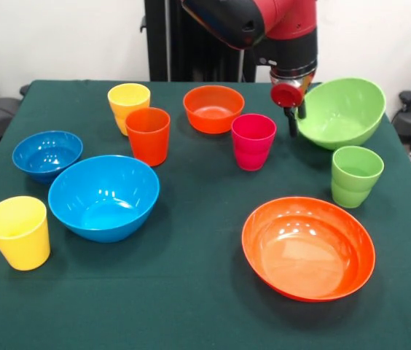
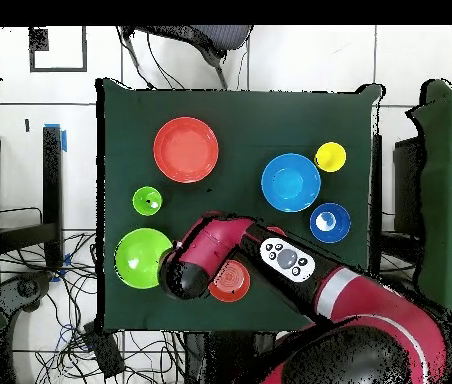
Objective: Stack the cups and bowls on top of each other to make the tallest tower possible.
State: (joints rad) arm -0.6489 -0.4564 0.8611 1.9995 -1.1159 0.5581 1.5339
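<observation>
The gripper (image 1: 294,109) is gripping the tilted large green bowl's (image 1: 344,111) rim near the table's far edge. Nothing is stacked yet; next it needs lifting onto another bowl.

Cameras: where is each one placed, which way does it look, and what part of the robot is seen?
Front view: across the table, facing the robot; the arm and end effector come down beside the tilted lime green bowl.
Overhead view: above, looking straight down; the arm reaches up from the bottom.
Shared: lime green bowl, wide orange bowl.
</observation>
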